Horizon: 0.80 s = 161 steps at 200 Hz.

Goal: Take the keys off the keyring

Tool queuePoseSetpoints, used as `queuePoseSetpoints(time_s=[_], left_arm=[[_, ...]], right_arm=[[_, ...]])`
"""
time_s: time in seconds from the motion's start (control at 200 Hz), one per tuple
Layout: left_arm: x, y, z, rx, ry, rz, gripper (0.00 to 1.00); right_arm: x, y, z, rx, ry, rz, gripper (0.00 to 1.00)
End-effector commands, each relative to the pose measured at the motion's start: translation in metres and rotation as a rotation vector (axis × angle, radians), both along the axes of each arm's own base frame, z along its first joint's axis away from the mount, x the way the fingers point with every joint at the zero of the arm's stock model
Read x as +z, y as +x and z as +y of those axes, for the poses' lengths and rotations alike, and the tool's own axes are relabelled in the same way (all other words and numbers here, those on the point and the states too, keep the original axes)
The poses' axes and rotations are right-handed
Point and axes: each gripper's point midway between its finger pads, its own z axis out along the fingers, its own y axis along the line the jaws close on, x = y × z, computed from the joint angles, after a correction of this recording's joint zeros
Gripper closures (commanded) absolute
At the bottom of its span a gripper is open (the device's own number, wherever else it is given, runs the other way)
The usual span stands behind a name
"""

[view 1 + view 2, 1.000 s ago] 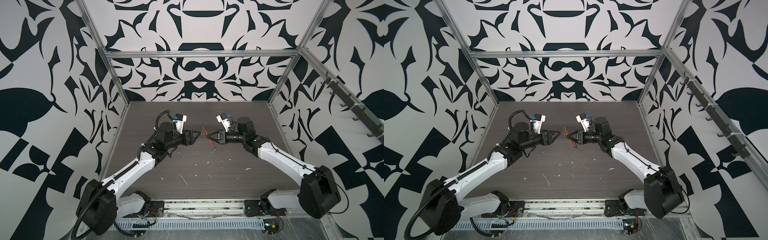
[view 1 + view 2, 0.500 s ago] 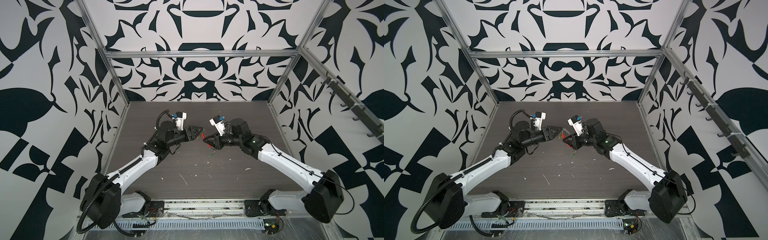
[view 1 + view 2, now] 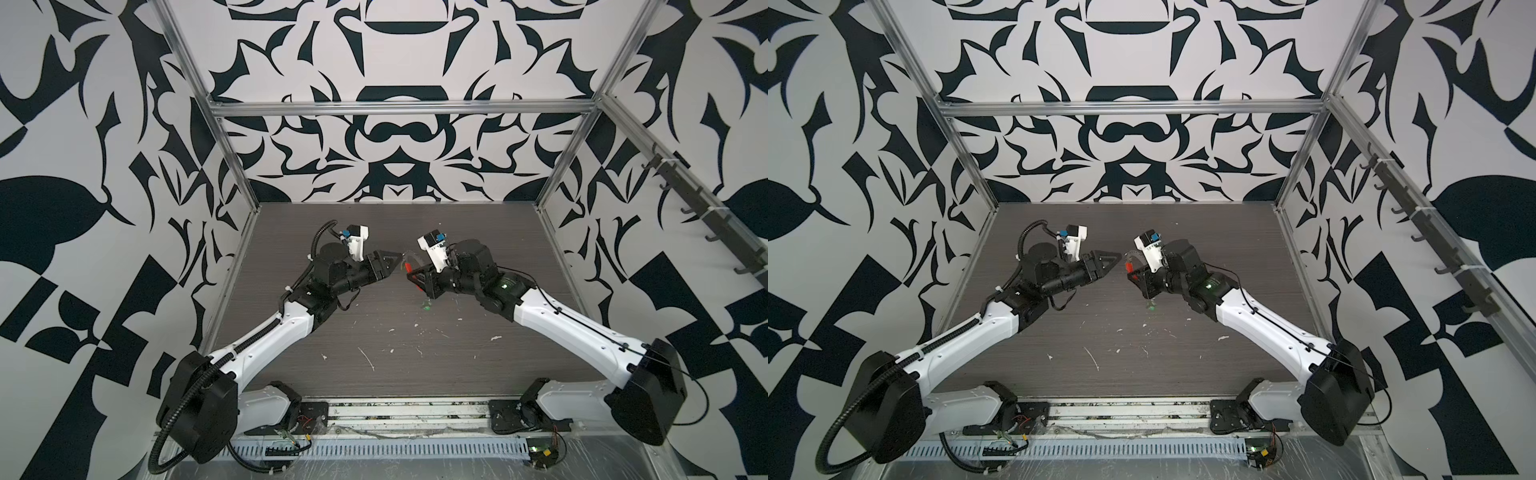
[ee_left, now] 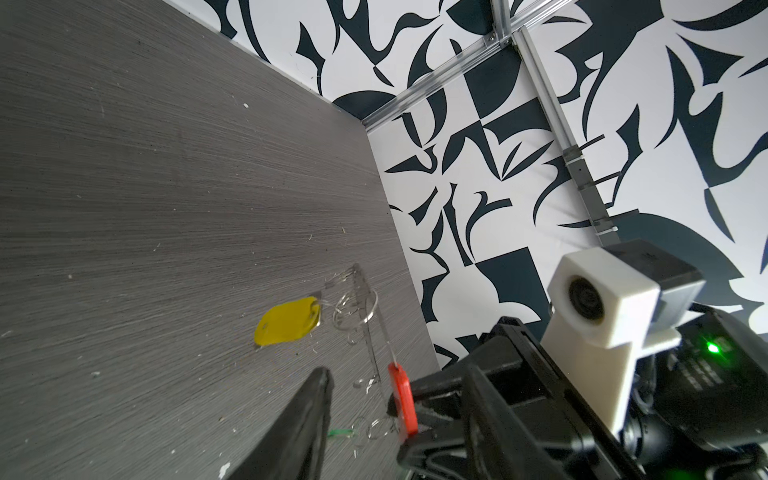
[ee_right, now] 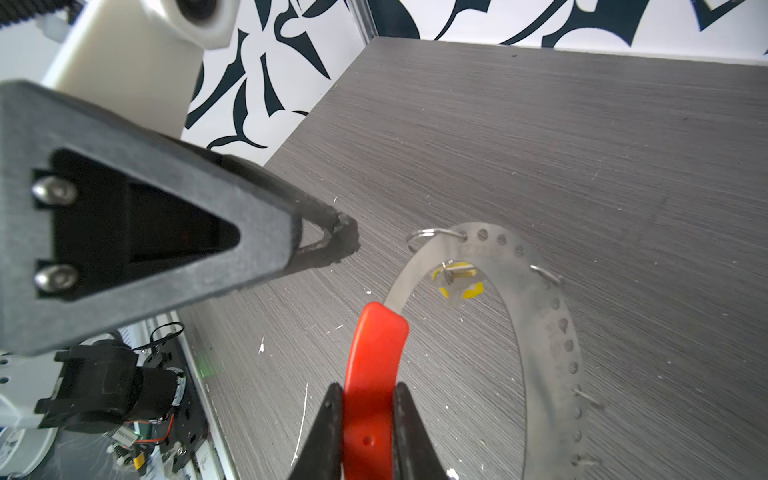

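The table (image 3: 374, 232), a dark grey wood-grain surface, fills the middle of the frame in both top views. The left arm (image 3: 266, 345) rises from the lower left corner and the right arm (image 3: 582, 332) from the lower right, and they meet just below frame centre. There the left gripper (image 3: 398, 259) points at the right gripper (image 3: 412, 275), tips close but apart. The top views resolve little between them: a red dash and a faint grey arc. The right wrist view supplies the detail: the right gripper (image 5: 368, 388) is clamped on the red sleeve (image 5: 374, 345) of the keyring (image 5: 555, 328), a flat grey hoop pierced with a row of holes and held clear of the table. That view also shows the left gripper (image 5: 332, 239) about half open with nothing in it, near the hoop's end without touching. The left wrist view shows the hoop edge-on and both left fingers (image 4: 309, 415). Count: two arms, two grippers, one keyring, one sleeve. One yellow tag (image 4: 289, 326) shows, next to a cluster of split rings (image 4: 353, 311) at the hoop; the right wrist view frames it through the hoop, with a silver key (image 5: 457, 272) across it. One small green tag hangs from the keyring below the right gripper. White flecks (image 3: 365, 357) dot the table's lower half.
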Motion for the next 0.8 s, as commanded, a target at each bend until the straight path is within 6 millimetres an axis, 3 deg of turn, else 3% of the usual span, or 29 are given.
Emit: queuePoseSetpoints(time_s=[0.0,0.1,0.125,0.28,0.8], left_arm=[[-0.001,-0.001,-0.006,-0.024,-0.036,0.004,0.48],[0.005,-0.002,-0.008,-0.035,-0.054,-0.012,0.50],[-0.006,0.002,-0.011,-0.039,-0.041,0.012,0.50],[-0.008,0.002,-0.014,-0.044,-0.043,0.018,0.51],[-0.008,0.001,-0.018,-0.060,-0.066,0.020,0.68]], right_arm=[[0.045,0.008,0.006,-0.014,0.071,-0.121,0.95],[0.047,0.007,0.010,-0.008,0.075,-0.124,0.95],[0.047,0.007,0.011,-0.010,0.072,-0.125,0.95],[0.050,0.009,0.012,-0.025,0.076,-0.142,0.96],[0.052,0.008,0.024,-0.011,0.071,-0.153,0.96]])
